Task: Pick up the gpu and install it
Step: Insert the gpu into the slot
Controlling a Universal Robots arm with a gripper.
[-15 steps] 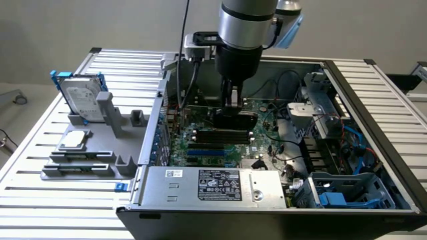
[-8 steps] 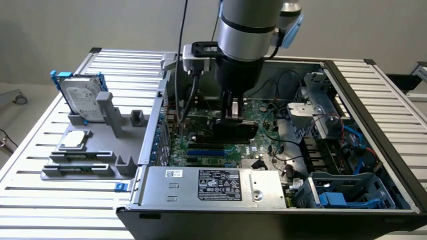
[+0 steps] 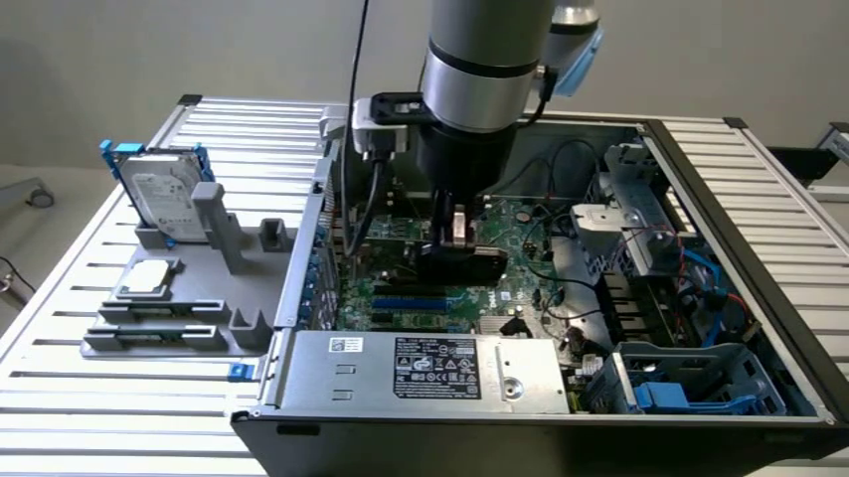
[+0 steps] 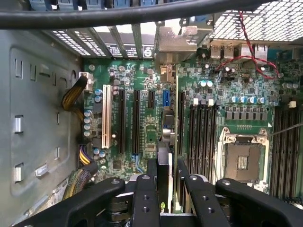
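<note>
Clamped on the gpu (image 3: 467,264), the gripper (image 3: 456,237) reaches straight down into the open computer case (image 3: 717,214), its two fingers pressed against the card's flat sides. In the wrist view the black fingers (image 4: 152,166) flank the card (image 4: 164,151), which shows edge-on and runs away from the gripper (image 4: 166,166) toward the case's rear wall.

The gpu stands on its long edge low over the green motherboard (image 3: 398,293), parallel to the black expansion slots (image 4: 122,120) and between them and the memory slots (image 4: 201,132). Whether it is seated in a slot I cannot tell. A white slot (image 4: 107,116) lies on the far side of the black ones, and the bare processor socket (image 4: 241,158) sits beyond the memory slots.

Nearer the exterior camera, the grey power supply (image 3: 424,368) with its label fills the case's near edge. To the exterior view's left, on the slatted table (image 3: 80,397), a grey fixture (image 3: 246,323) holds a hard drive (image 3: 166,194) upright in a blue frame.
</note>
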